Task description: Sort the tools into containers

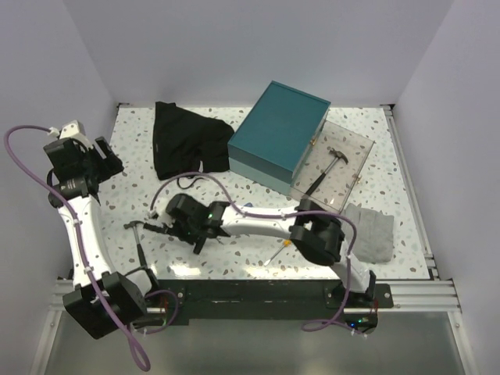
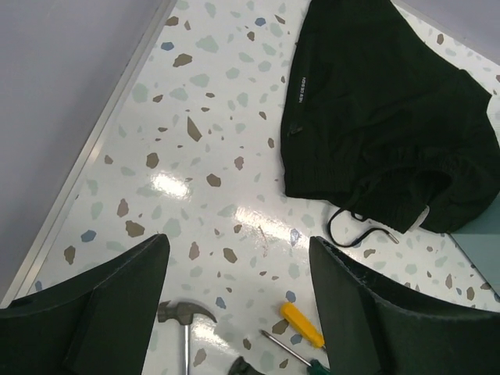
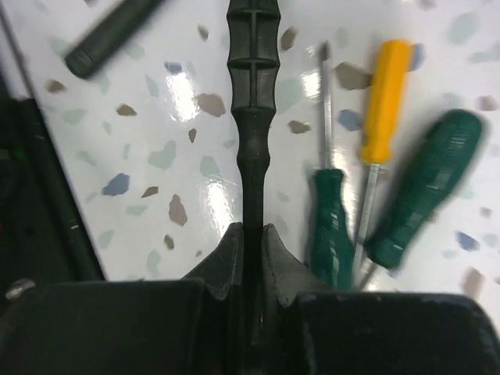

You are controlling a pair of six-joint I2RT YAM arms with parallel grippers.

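My right gripper is shut on a black ribbed bar-shaped tool that is held up off the table and runs away from the jaws. Right beside it lie two green-handled screwdrivers and a yellow-handled one. In the top view that gripper is at the left middle, next to a small hammer. My left gripper hangs open over bare table, above the hammer and the yellow handle. The black bag, teal case and clear box stand at the back.
A second hammer lies inside the clear box. A folded grey cloth sits at the right. An orange-handled screwdriver lies under the right arm. The bag's cord loops onto the table. A dark bar lies further left.
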